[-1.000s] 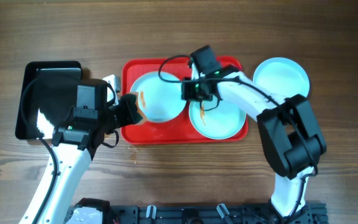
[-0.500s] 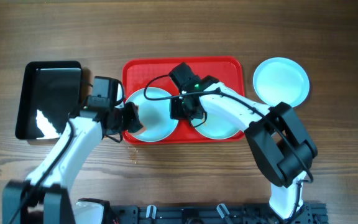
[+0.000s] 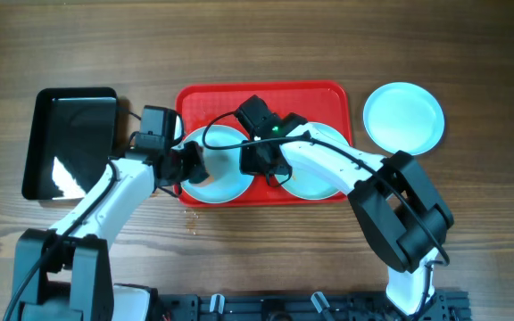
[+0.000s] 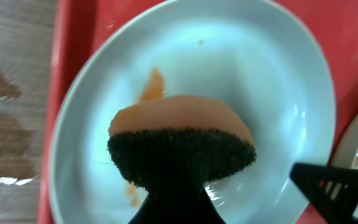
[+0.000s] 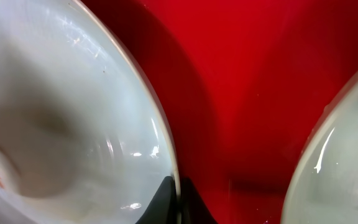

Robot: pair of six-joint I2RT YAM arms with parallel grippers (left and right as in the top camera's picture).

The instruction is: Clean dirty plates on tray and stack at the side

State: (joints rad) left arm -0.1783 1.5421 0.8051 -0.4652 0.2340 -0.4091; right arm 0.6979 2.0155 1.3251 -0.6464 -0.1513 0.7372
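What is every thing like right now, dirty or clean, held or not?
left plate, dirty with orange smears, rim pinched by the right gripper
sponge, held by the left gripper over that plate
right plate, on the red tray, mostly hidden
side plate, on the table, looks clean

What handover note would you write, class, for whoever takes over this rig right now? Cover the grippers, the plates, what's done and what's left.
Left gripper: shut on the sponge, over the left plate.
Right gripper: pinching that plate's rim.
The left plate and the right plate lie in the red tray. The third plate sits on the table right of the tray and looks clean.
Done: seemingly one plate set aside.
Left: wipe the orange smears off the left plate, check the right plate, then stack both on the third plate.
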